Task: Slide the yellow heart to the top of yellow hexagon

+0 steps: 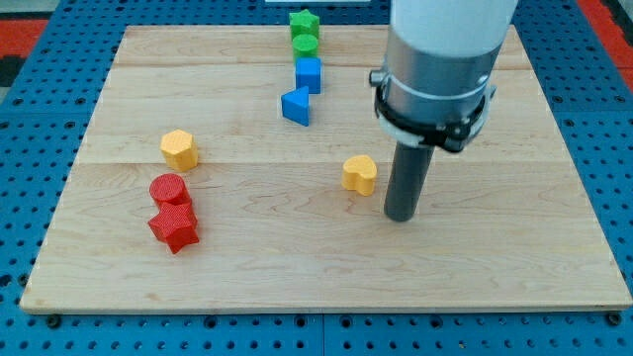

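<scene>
Bright, even light falls from overhead across the pale tabletop, with no hard glare on the wood. Shadows are soft and short, hugging each block's base. The grey arm housing at the upper right of the frame looks slightly blurred; the blocks stay fairly sharp.

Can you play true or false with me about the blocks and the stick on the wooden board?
1. The yellow heart sits just to the view's left of my tip. True.
2. The yellow hexagon is touching the yellow heart. False: they are far apart, the hexagon well off to the view's left.
3. The red cylinder and red star sit right up against each other. True.
4. The green star is at the view's bottom. False: it is at the view's top edge of the board.
5. My tip is pressing on the blue cube. False: it is near the heart.
</scene>
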{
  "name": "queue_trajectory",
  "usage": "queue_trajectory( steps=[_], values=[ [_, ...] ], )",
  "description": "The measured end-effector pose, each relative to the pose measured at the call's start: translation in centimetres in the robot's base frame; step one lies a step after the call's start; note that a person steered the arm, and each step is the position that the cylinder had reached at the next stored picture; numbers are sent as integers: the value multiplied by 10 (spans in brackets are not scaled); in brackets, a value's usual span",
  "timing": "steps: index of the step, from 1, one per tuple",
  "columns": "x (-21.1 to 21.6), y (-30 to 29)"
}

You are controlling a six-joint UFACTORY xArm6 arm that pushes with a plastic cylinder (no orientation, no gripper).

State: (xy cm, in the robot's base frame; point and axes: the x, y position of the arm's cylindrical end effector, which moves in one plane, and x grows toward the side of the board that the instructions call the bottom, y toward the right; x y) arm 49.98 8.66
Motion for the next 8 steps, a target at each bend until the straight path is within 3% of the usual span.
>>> queue_trajectory(
  steps=[1,2,4,5,8],
  values=[
    [-43,-34],
    [-63,-128],
    [-10,-110],
    [-14,-161],
    [-105,-202]
  ],
)
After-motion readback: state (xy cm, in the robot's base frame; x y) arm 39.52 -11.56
